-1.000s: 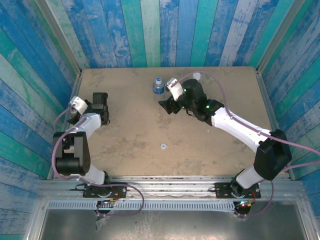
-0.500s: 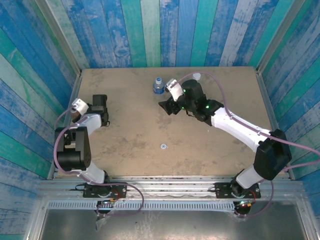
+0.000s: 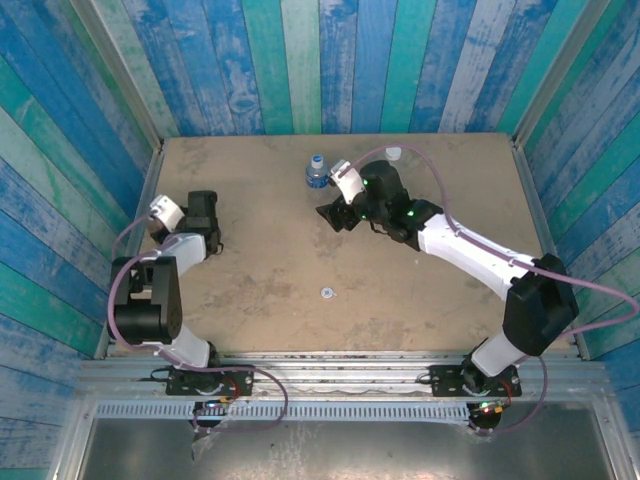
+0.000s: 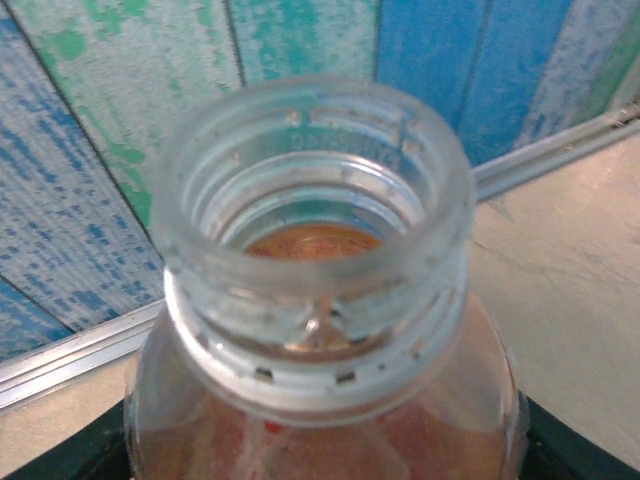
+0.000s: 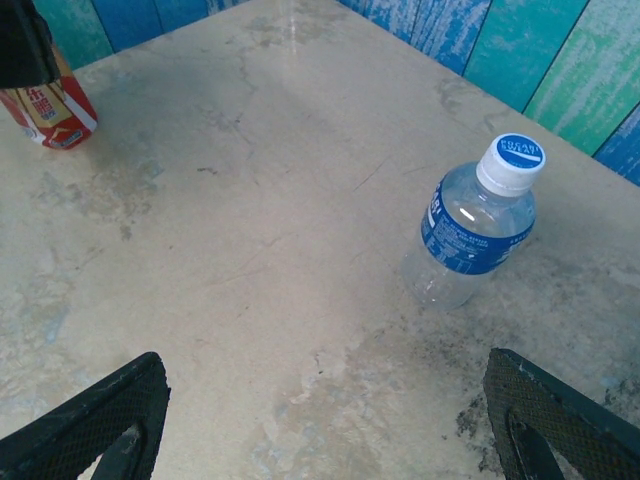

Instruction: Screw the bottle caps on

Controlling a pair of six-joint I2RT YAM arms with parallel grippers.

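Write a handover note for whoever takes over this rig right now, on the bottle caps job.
Left gripper: shut on the orange bottle, whose neck is open with no cap on.
Right gripper: open, empty, low over the table near the blue-label bottle.
Done: the blue-label bottle stands with its cap on.
Left: cap the orange bottle. A pale loose cap lies mid-table, towards the arm bases.

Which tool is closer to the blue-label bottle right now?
Right. The right tool hangs open just on the near side of the blue-label bottle; the left tool is far off to the left, around the orange bottle.
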